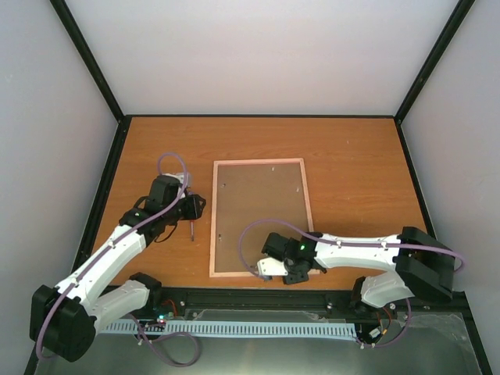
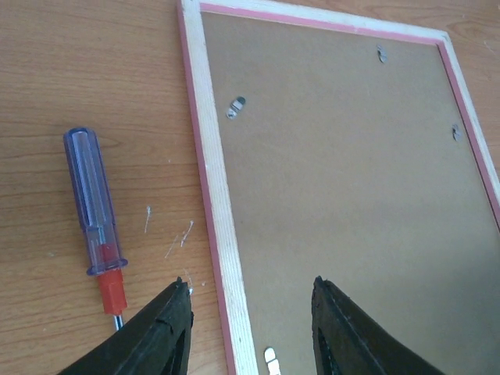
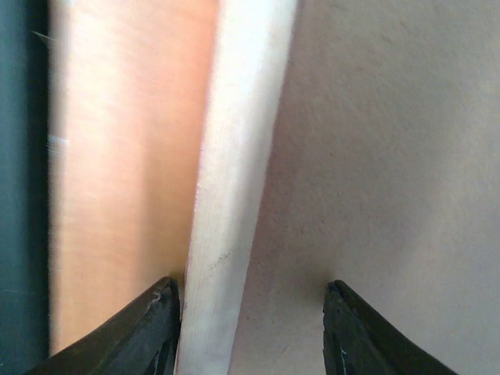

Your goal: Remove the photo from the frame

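The frame [image 1: 260, 215] lies face down in the middle of the table, brown hardboard back up, with pale wood edging and a pink outer rail. The photo is hidden under the backing. My left gripper [image 1: 195, 205] is open and empty beside the frame's left rail. In the left wrist view it [image 2: 250, 287] straddles that rail of the frame [image 2: 344, 180]. My right gripper [image 1: 291, 271] is open over the frame's near rail. In the right wrist view it [image 3: 250, 291] straddles the pale edging [image 3: 234, 156], empty.
A purple-handled screwdriver [image 2: 94, 203] lies on the table left of the frame, also in the top view [image 1: 192, 229]. Small metal tabs [image 2: 236, 107] sit along the backing's edges. The table's dark front edge [image 3: 23, 187] runs close by the right gripper.
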{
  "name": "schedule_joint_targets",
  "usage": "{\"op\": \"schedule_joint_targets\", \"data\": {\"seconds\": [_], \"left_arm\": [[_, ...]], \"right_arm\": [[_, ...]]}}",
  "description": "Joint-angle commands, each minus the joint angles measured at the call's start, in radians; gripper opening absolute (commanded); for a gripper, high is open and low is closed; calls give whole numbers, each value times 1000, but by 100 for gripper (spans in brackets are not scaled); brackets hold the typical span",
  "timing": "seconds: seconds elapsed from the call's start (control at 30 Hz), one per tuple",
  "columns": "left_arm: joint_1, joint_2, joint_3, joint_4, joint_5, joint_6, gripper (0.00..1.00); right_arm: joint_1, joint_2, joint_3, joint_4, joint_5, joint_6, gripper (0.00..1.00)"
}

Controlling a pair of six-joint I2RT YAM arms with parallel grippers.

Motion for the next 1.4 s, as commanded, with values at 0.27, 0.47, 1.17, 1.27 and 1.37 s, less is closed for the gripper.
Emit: {"op": "schedule_joint_targets", "data": {"seconds": [0.27, 0.47, 1.17, 1.27, 1.37], "left_arm": [[-8, -2, 1, 93, 87, 43, 43], [-13, -15, 27, 87, 141, 106, 45], [-22, -40, 46, 96, 208, 199, 45], [-22, -34, 46, 99, 192, 203, 46], [-22, -6, 56, 102, 197, 221, 45]], "right_arm": [[-269, -177, -16, 5, -138, -136, 54], [-283, -118, -9, 33, -193, -126, 52], [-336, -69, -85, 99, -190, -133, 40], [-336, -56, -106, 145, -120, -125, 33], [-336, -55, -107, 158, -87, -117, 18]]}}
